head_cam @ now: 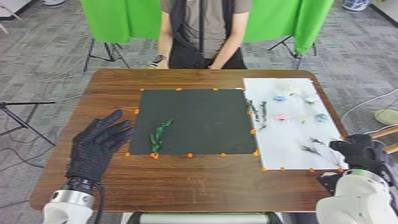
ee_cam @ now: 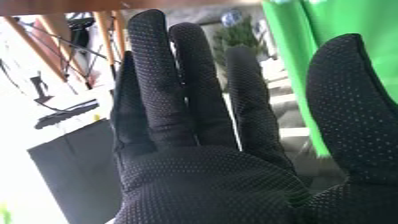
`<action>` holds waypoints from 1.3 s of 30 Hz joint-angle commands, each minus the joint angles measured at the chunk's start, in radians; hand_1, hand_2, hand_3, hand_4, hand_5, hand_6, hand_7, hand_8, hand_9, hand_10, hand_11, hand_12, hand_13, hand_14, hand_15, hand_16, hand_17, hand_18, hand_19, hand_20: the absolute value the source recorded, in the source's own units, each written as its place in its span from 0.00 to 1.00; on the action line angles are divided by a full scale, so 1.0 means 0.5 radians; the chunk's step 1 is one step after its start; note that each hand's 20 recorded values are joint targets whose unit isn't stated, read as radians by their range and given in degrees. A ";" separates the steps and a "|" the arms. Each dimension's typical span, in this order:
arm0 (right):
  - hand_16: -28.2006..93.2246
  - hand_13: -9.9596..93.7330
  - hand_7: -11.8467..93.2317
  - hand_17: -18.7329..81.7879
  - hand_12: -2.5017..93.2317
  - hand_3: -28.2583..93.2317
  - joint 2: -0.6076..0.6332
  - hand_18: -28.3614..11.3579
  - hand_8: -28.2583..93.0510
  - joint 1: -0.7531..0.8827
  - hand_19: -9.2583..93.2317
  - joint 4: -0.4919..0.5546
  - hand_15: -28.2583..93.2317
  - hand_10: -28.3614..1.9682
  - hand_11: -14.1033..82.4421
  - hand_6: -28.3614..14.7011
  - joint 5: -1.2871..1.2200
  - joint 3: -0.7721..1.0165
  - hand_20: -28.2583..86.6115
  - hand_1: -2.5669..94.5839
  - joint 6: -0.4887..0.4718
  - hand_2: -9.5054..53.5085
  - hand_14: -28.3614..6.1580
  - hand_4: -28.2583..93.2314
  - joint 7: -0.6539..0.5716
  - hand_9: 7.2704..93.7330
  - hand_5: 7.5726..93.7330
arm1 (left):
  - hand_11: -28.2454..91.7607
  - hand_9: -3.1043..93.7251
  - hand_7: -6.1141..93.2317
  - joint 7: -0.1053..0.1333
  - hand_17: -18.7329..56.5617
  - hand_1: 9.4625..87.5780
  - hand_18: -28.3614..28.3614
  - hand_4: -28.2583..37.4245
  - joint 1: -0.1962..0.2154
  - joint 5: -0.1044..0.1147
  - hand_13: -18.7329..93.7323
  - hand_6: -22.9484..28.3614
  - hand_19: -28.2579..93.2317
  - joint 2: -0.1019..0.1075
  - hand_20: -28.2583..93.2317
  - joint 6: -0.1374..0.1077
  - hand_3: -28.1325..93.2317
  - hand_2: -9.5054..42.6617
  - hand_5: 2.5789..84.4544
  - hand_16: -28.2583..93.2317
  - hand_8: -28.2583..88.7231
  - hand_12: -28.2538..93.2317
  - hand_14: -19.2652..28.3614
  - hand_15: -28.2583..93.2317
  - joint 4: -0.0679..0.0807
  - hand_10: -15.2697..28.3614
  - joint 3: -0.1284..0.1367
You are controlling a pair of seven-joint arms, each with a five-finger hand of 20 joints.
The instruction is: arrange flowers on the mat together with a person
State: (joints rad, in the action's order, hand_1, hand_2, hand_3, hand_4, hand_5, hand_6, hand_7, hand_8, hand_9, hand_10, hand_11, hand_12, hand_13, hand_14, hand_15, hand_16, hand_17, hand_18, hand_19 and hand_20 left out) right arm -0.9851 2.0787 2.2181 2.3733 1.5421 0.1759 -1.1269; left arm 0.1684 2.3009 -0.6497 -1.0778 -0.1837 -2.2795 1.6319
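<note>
Brown table (head_cam: 178,186), green sprig (head_cam: 159,137) on the dark mat (head_cam: 200,117), flowers (head_cam: 282,117) loose on the white sheet (head_cam: 277,147). Left hand (head_cam: 96,145) open and empty beside the mat; the risk is the right hand (head_cam: 362,153), by the sheet's right edge, dragging light stems if it comes in low. Wrist view gives its fingers straight, thumb apart, nothing held; head view gives the flower layout.

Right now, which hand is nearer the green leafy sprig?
Left. The left hand is just left of the sprig; the right hand is far off, past the black mat, at the white sheet's right edge.
</note>
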 commanded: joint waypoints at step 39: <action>0.33 0.81 0.27 0.38 0.21 0.79 0.029 0.31 0.24 -0.387 0.79 -0.419 0.72 0.55 0.46 0.68 0.215 -0.332 0.35 0.52 -0.607 0.02 0.53 0.00 -0.231 0.95 0.92 | 0.48 0.44 0.17 -0.062 0.16 0.17 0.96 0.04 -0.006 -0.009 0.42 0.70 0.78 -0.038 0.16 0.031 0.86 0.36 0.47 0.13 0.17 0.32 1.00 0.69 -0.005 0.92 0.031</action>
State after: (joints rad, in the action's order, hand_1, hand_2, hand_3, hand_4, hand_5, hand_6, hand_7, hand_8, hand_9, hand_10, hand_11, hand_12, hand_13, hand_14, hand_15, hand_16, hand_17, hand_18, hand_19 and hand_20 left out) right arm -0.9744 1.8691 2.0321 2.4560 1.4050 -0.1541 -1.2439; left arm 0.1498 2.2887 -0.6531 -1.0931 -0.1783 -2.2805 1.6430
